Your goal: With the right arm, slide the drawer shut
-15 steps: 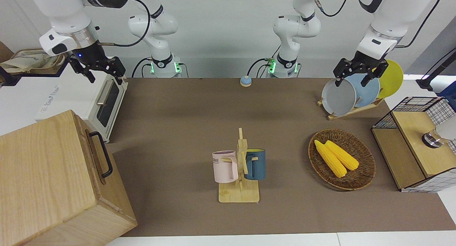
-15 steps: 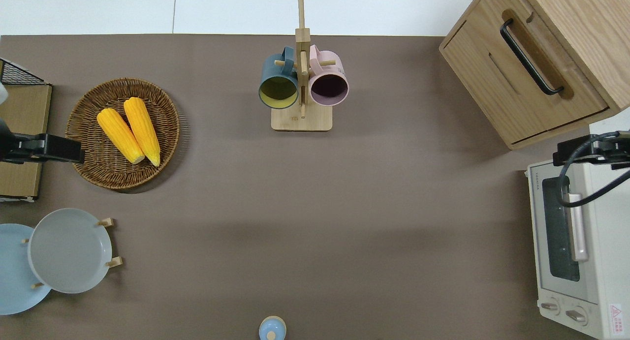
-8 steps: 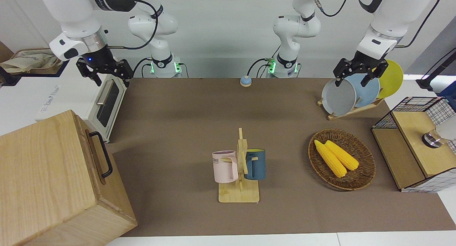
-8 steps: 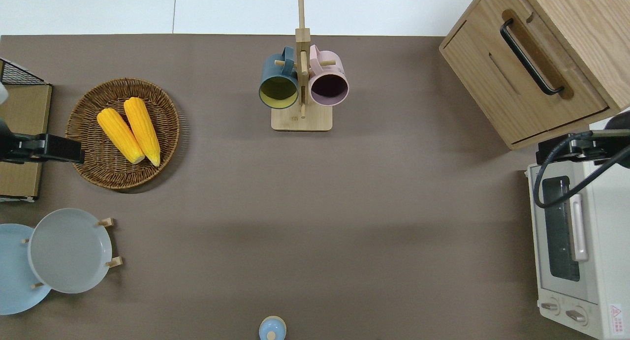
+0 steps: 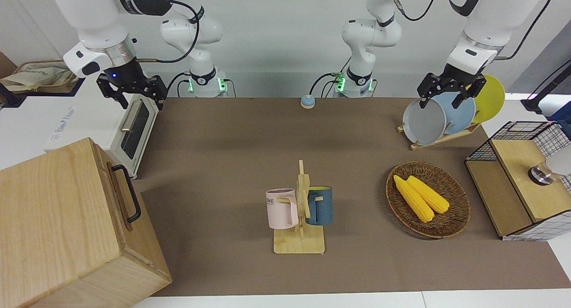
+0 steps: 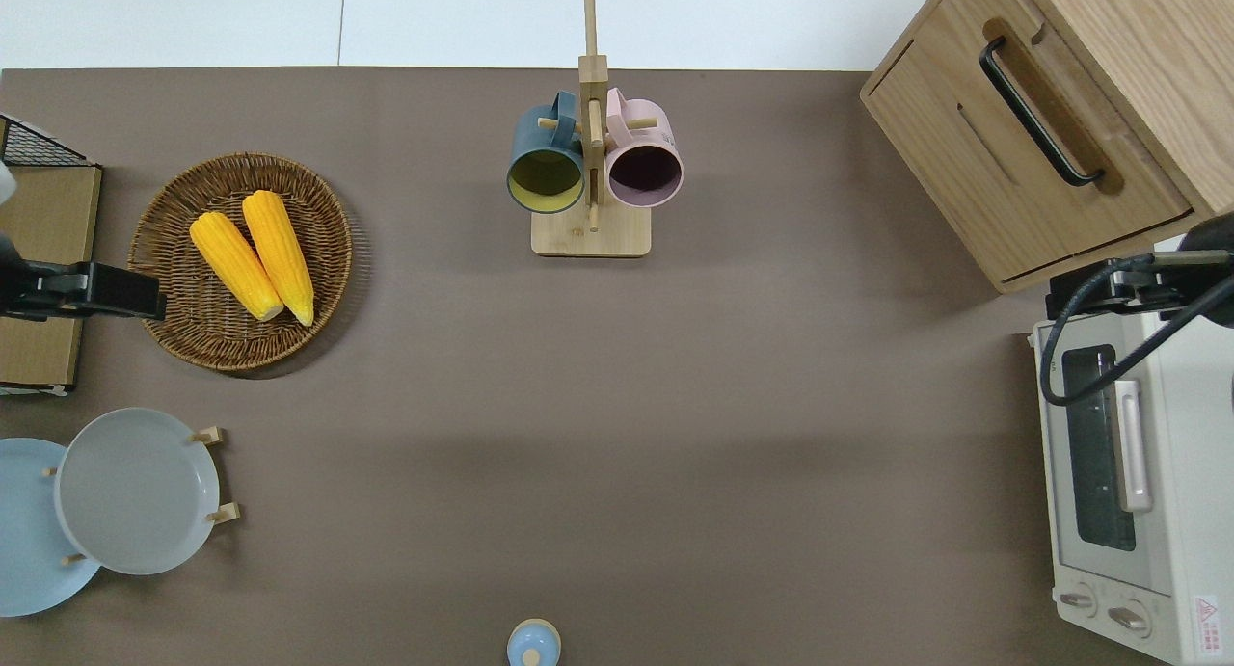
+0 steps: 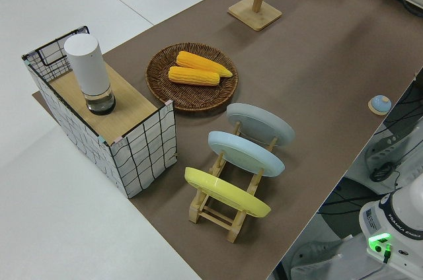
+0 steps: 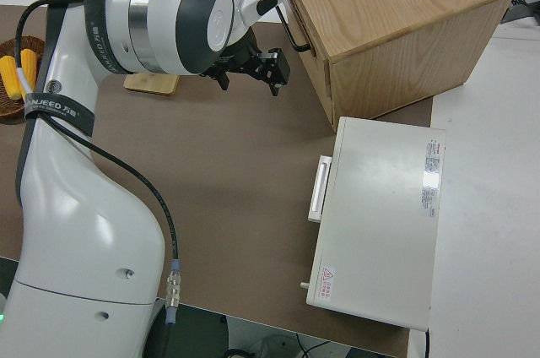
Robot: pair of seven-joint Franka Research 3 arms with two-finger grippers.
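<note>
The pale-wood cabinet [image 6: 1138,30] stands at the right arm's end of the table, farther from the robots than the oven. Its drawer [image 6: 974,78] carries a black bar handle [image 6: 1036,107], and the drawer front sits about level with the cabinet's face. My right gripper [image 5: 139,99], blue wrist light on, hangs open and empty over the gap between the cabinet and the oven, as the overhead view [image 6: 1109,286] shows. It touches nothing. In the right side view the right gripper [image 8: 253,67] is beside the handle [image 8: 295,33], apart from it. The left arm is parked, its gripper [image 5: 441,98] open.
A white oven [image 6: 1128,454] stands beside the cabinet, nearer to the robots. A mug rack [image 6: 590,165] with two mugs is mid-table. A wicker basket [image 6: 174,329] with corn, a plate rack [image 6: 217,512] and a wire-mesh box [image 5: 517,183] are at the left arm's end.
My right gripper has barely moved, still open. The drawer and the left arm have not moved.
</note>
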